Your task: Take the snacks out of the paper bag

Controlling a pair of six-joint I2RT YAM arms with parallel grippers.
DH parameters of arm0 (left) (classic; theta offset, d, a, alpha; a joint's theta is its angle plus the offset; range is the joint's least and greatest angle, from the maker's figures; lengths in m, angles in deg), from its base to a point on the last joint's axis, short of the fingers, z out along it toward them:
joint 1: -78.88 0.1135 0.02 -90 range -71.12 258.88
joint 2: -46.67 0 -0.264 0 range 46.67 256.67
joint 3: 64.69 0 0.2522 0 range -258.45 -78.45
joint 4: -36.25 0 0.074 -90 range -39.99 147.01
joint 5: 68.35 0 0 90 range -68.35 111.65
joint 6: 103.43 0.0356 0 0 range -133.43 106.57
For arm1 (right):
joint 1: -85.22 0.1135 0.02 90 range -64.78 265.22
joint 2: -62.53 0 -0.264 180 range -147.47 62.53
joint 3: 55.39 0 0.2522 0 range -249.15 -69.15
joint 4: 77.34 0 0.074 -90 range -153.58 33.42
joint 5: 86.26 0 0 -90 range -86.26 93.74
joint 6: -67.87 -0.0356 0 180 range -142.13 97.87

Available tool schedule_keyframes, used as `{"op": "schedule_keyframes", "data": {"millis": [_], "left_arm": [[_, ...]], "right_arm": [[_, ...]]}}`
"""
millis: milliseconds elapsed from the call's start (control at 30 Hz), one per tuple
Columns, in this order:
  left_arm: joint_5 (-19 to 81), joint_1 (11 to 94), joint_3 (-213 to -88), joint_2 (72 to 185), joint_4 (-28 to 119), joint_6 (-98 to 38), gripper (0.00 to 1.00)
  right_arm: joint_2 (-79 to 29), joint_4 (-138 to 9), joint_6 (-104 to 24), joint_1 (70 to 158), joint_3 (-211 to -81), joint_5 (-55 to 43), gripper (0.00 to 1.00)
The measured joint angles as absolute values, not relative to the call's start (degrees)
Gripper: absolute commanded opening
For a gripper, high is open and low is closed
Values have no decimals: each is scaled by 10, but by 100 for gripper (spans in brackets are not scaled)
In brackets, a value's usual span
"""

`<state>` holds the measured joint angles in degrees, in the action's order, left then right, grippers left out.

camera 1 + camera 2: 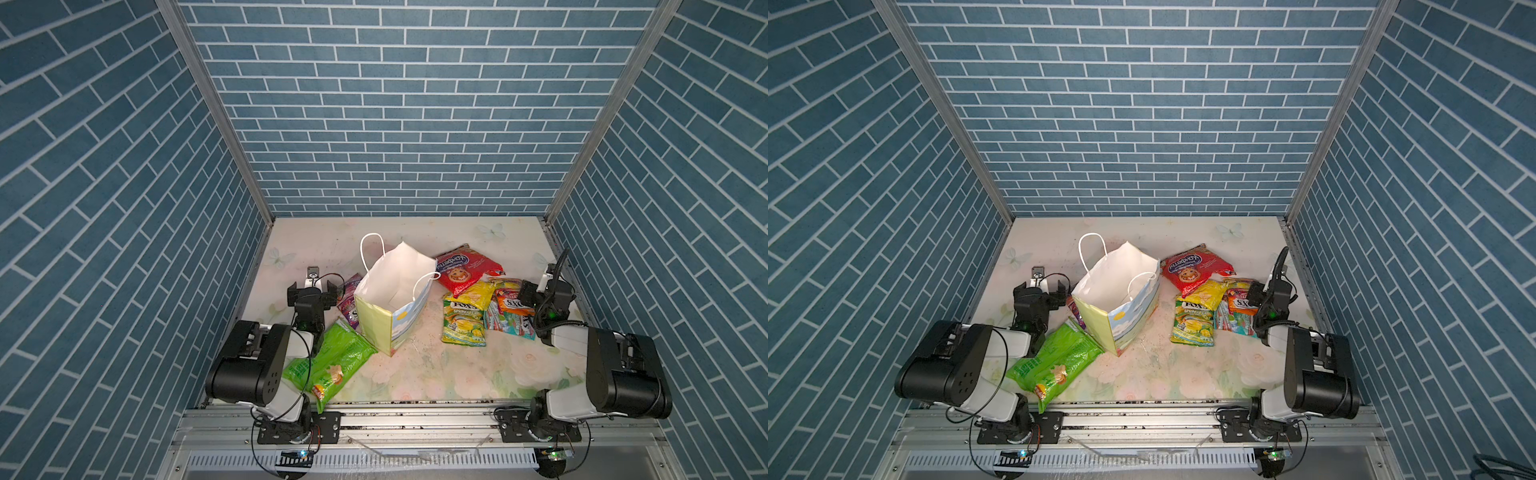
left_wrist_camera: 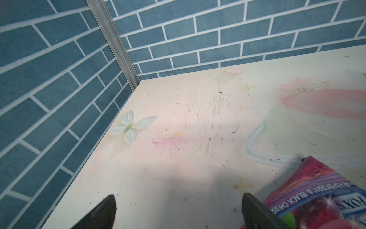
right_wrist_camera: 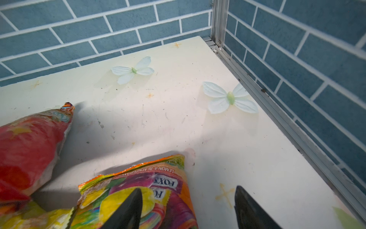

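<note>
Paper bag: the paper bag (image 1: pixel 374 320) stands upright in the middle of the counter (image 1: pixel 457 374), between the two arms.
Bag axis: its long axis is vertical and the mouth points up. One corner faces the near edge, with the pale yellow side to the near left and the sky print to the near right.
Bag handles: one cord stands up at the far left. The other droops over the right rim into the mouth.
Bag contents: only white lining shows inside in both top views, so it is probably empty.
Left group: the green chip bag (image 1: pixel 332 361) lies near left with its long axis running near-left to far-right. The purple FOX'S pack (image 2: pixel 316 198) lies just left of the bag.
Right group: the red cookie pack (image 1: pixel 461 268) lies farthest back. The yellow-green FOX'S pack (image 1: pixel 463 324), the orange FOX'S pack (image 3: pixel 174 180) and a multicoloured pack (image 1: pixel 509 322) overlap nearer.
Left pincer: the left pincer (image 2: pixel 178 200) is spread fully and holds nothing. One finger is just beside the purple pack.
Right pincer: the right pincer (image 3: pixel 188 189) is spread apart and grips nothing. One finger hangs over the orange pack, and bare counter shows in the gap.
Step in hand: judged to be leaving the orange pack on the right pile.
Doing it well: the right pincer should rise straight up before retreating, so the finger does not drag the glossy pack. It should also keep clear of the drooping handle, since the light bag would tip easily.
</note>
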<state>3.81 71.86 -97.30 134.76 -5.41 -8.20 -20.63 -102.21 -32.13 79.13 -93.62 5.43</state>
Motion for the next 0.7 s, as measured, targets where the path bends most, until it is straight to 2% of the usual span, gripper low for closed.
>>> {"op": "schedule_keyframes", "data": {"millis": [333, 533, 700], "left_arm": [[40, 722, -978, 1348, -47, -87, 100], [40, 723, -978, 1348, -46, -87, 100], [42, 724, -978, 1348, -43, -87, 100]], "right_arm": [[-242, -1020, -295, 792, -961, -18, 73], [-248, -1113, -293, 795, -901, 2, 76], [-257, -1127, -293, 800, -897, 27, 82]]}}
